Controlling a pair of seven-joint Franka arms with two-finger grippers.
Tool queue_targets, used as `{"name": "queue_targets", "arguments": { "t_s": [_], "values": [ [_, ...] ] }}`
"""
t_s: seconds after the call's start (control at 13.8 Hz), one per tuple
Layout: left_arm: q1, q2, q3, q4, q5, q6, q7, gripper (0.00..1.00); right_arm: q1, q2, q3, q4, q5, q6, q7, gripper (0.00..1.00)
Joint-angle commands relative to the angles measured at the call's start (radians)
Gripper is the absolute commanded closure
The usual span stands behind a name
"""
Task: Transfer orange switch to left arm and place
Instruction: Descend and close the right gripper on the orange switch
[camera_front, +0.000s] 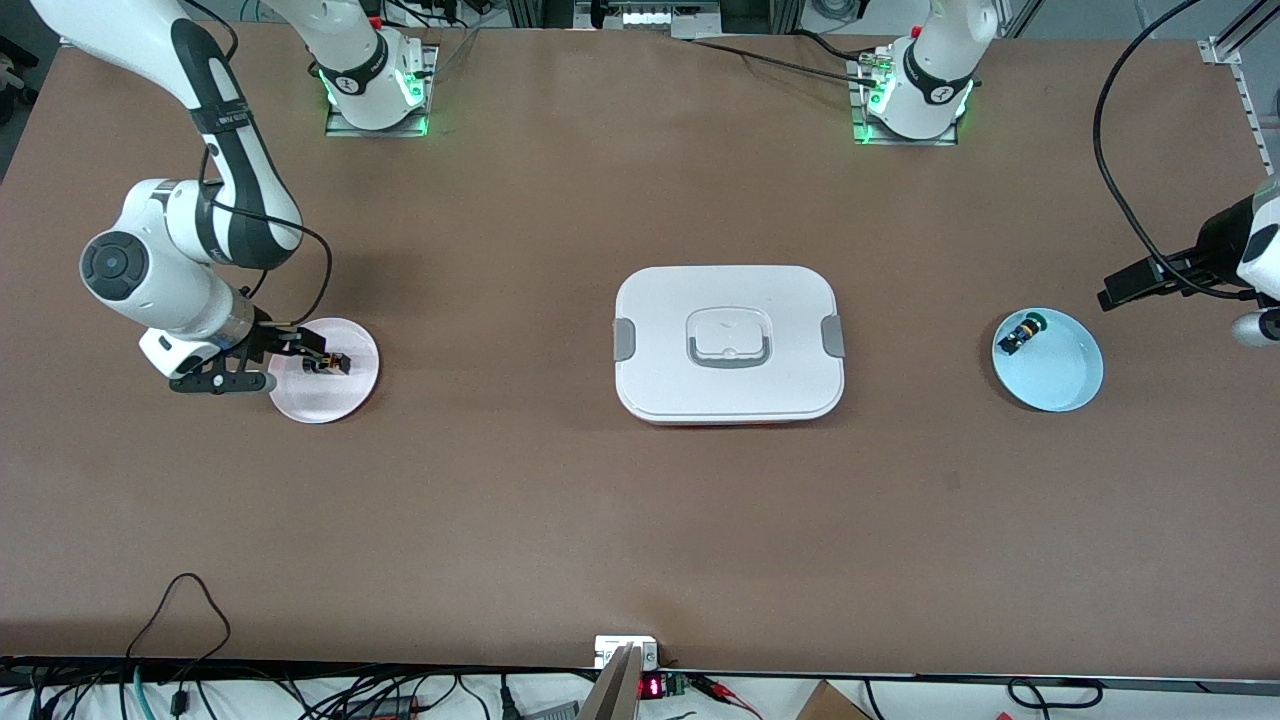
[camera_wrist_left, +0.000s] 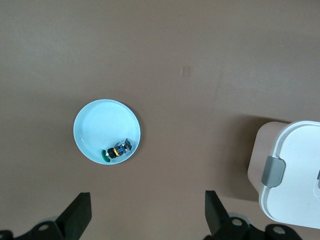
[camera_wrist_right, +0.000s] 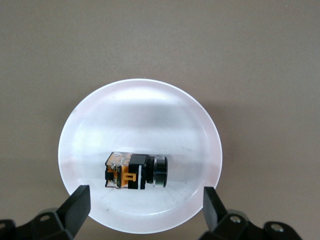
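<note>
The orange switch (camera_front: 330, 363) lies on its side on a pale pink plate (camera_front: 318, 398) toward the right arm's end of the table. In the right wrist view the switch (camera_wrist_right: 136, 171) lies on the plate (camera_wrist_right: 140, 115), just ahead of the fingertips. My right gripper (camera_front: 302, 352) (camera_wrist_right: 146, 196) is open, low over the plate's rim, and touches nothing. The white box (camera_front: 729, 343) (camera_wrist_left: 295, 175) stands shut in the table's middle. My left gripper (camera_front: 1125, 288) (camera_wrist_left: 147, 197) is open and empty, held high over the left arm's end of the table.
A light blue plate (camera_front: 1060, 378) (camera_wrist_left: 102, 125) toward the left arm's end holds a small black part with a green cap (camera_front: 1022, 333) (camera_wrist_left: 116, 150). Bare brown table lies between the plates and the box. Cables hang along the table's near edge.
</note>
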Motion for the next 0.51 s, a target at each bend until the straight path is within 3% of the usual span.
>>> {"name": "queue_targets", "arguments": {
  "t_s": [0.0,0.43],
  "values": [
    [0.005,0.002,-0.003,0.009,-0.003,-0.014,0.014,0.00,0.014,0.037,0.002,-0.007,0.040,0.054,0.003,0.00],
    [0.005,0.002,-0.003,0.014,-0.004,-0.023,0.012,0.00,0.023,0.076,0.002,0.010,0.046,0.074,0.009,0.00]
  ]
}}
